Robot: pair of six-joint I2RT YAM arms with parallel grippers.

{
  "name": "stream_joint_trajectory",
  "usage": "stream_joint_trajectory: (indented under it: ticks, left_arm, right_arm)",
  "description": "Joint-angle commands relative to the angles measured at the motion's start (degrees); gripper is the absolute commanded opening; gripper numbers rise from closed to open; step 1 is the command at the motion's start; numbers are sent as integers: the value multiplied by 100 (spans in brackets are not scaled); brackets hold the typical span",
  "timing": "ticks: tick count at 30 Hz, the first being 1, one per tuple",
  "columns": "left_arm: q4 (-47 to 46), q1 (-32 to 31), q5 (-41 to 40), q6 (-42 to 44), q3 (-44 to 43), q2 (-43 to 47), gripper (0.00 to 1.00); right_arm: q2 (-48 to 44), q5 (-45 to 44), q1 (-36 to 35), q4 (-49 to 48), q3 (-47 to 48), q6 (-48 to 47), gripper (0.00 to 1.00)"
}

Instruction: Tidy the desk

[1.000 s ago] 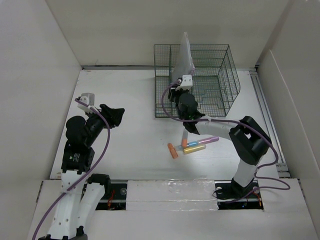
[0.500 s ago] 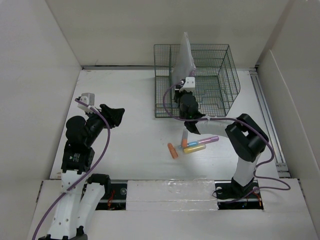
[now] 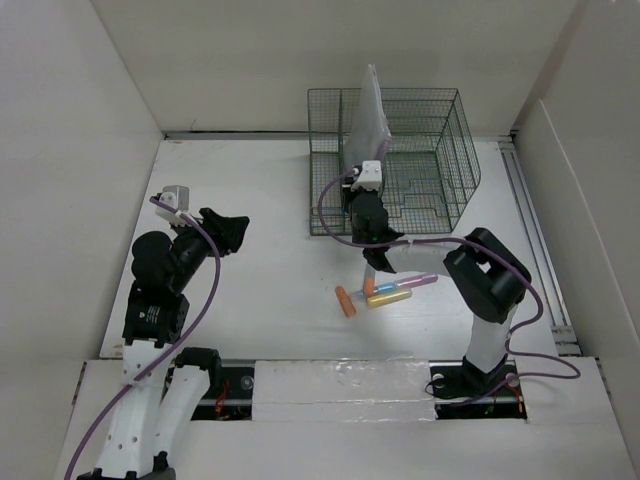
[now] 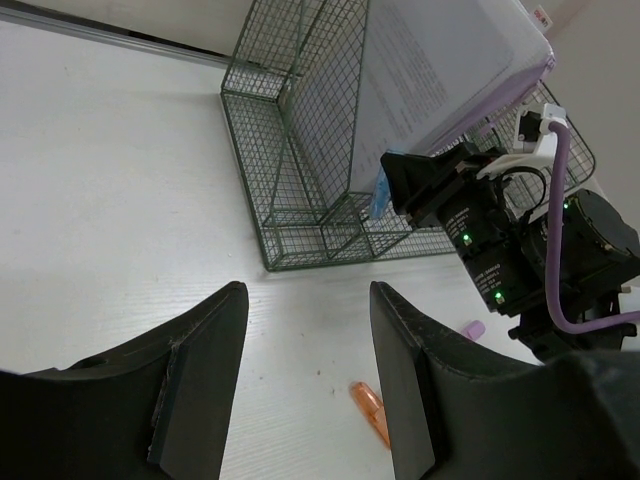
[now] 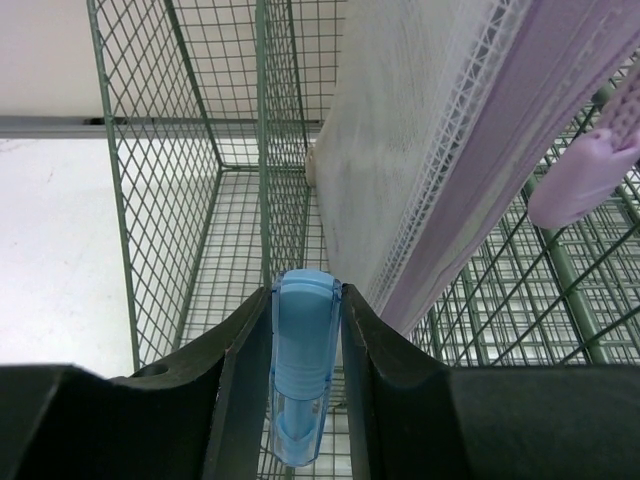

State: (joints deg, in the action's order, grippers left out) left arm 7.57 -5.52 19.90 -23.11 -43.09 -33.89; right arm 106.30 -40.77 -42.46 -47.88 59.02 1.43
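The white desk (image 3: 260, 200) carries a dark green wire basket (image 3: 440, 120) at the back. My right gripper (image 3: 353, 192) is at the basket's front left corner. In the right wrist view it (image 5: 303, 300) is shut on a light blue marker (image 5: 303, 360), which points into the basket's narrow left compartment (image 5: 235, 250). The marker also shows in the left wrist view (image 4: 379, 195). A white and purple folder (image 3: 368, 110) stands upright in the basket, just right of the marker. My left gripper (image 3: 232, 232) is open and empty above the left of the desk (image 4: 308, 300).
Several loose markers lie on the desk under the right forearm: an orange one (image 3: 345, 301), a yellow one (image 3: 388, 297), a purple one (image 3: 418, 282). The orange one (image 4: 368, 405) shows between my left fingers. White panel walls (image 3: 120, 90) border the desk.
My right gripper has moved a little down with the blue marker, and its elbow has shifted left. The left arm has not moved.
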Motion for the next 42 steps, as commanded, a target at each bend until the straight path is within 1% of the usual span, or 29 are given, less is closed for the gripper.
stream_joint_trajectory:
  ticks: [1,8,10,11,12,13,16,19,22,28,29,30,31,33,34,36,37,38,39,40,41,42]
  left_arm:
    - [-230,25,93,52,-15,67,48]
    - [-239,25,119,52,-6,93,48]
    - [-230,25,102,44,2,111,48]
    - [-239,25,102,52,-6,102,48]
    - [-239,25,110,44,2,93,48]
    - [-239,25,102,52,-6,102,48]
    - [-248,25,102,44,-6,84,48]
    - [-256,25,111,44,-6,75,48]
    - [-265,25,110,44,-6,76,48]
    - [-265,25,102,44,-6,67,48]
    - [-265,25,102,44,-6,67,48]
    - [-265,25,102,35,-15,67,48]
    - [-265,25,102,44,-15,67,48]
    - [-248,25,102,53,-6,84,48]
    - [-230,25,93,53,-6,93,48]
    - [-239,25,84,44,-6,93,48]
    - [-230,25,75,61,-15,93,48]
    - [-239,25,75,61,-15,84,48]
    - [-230,25,75,53,-33,76,48]
    - [-239,25,84,61,-15,58,48]
    - [-256,25,102,53,-15,40,48]
    - [-265,25,110,53,-15,40,48]
  right_arm:
    - [-92,-203,-43,50,74,129,20]
    - [-188,-326,-43,472,109,305,21]
    - [-206,-282,-43,744,171,375,26]
    - [-206,-282,-43,745,171,375,26]
    - [-224,-273,-43,771,171,384,29]
    - [-233,-264,-43,823,162,393,35]
    - [-294,-238,-43,911,153,454,42]
    - [-416,-212,-43,964,127,498,44]
    - [-566,-142,-43,1008,83,498,48]
    - [-1190,-27,-113,1429,65,525,50]
    - [-1295,-10,-183,1561,57,560,49]
    - [-1522,43,-184,1893,57,673,45]
    - [-1646,217,-262,2131,48,787,28]
    - [-1988,551,-333,2702,22,1243,10]
    - [-2095,1005,-420,3253,-83,1393,0]
    - [-2315,1447,-648,3748,-329,1675,0]
    - [-2681,1771,-867,3890,-722,1676,0]
    - [-2685,1775,-870,3891,-882,1676,0]
    - [-2789,1836,-957,4222,-1023,1728,2]
    - [-2956,2062,-1018,4399,-1146,1755,9]
    - [-2992,2247,-1071,4610,-1313,1781,13]
    - [-3027,2415,-1072,5047,-1375,1851,18]
